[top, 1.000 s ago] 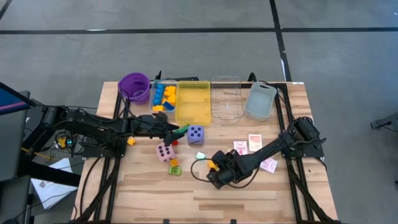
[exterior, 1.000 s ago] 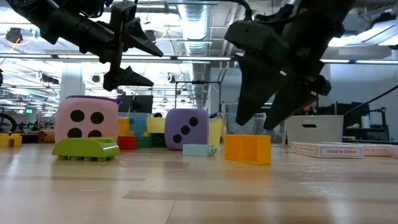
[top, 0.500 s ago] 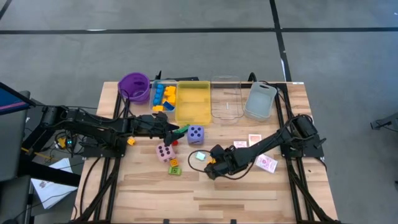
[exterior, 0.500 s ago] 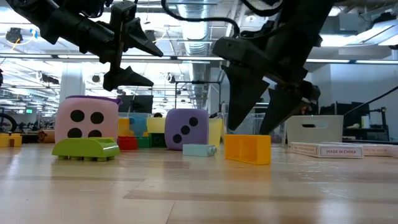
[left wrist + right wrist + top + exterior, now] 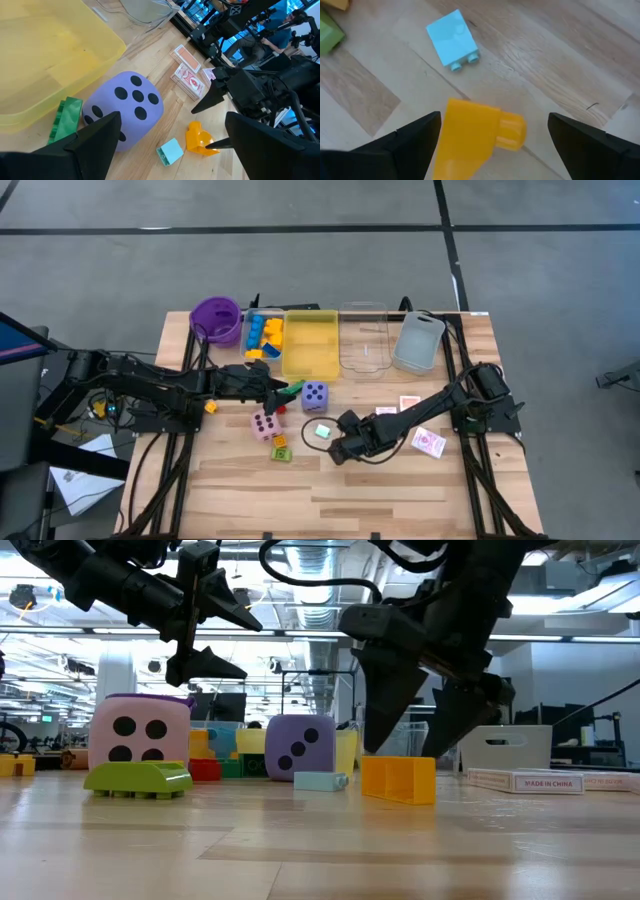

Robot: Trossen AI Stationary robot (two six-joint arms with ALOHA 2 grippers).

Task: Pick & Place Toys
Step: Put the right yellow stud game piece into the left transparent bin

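An orange block [image 5: 475,137] lies on the table just below my right gripper [image 5: 494,120], which is open and points steeply down, one finger on either side of the block without touching it. In the low view the orange block [image 5: 398,778] sits under my right gripper [image 5: 400,745]. A light blue block [image 5: 321,431] lies just beyond it. My left gripper [image 5: 283,387] hovers open above a green block [image 5: 65,117], beside the purple die [image 5: 314,395]. The pink die [image 5: 265,424] stands nearer, next to a light green block [image 5: 281,452].
Along the far edge stand a purple cup [image 5: 216,318], a small blue tray of blocks [image 5: 264,335], a yellow tray [image 5: 311,345], a clear tray [image 5: 364,338] and a grey tray [image 5: 418,342]. Red-patterned cards [image 5: 410,402] lie to the right. The near half of the table is bare wood.
My right gripper has swung toward the table's left and a little toward its far edge, from beside the orange block to over it, rolling slightly. Its fingers stand a little wider apart. The arm has uncovered more of a pink card on the right. The blocks have not moved.
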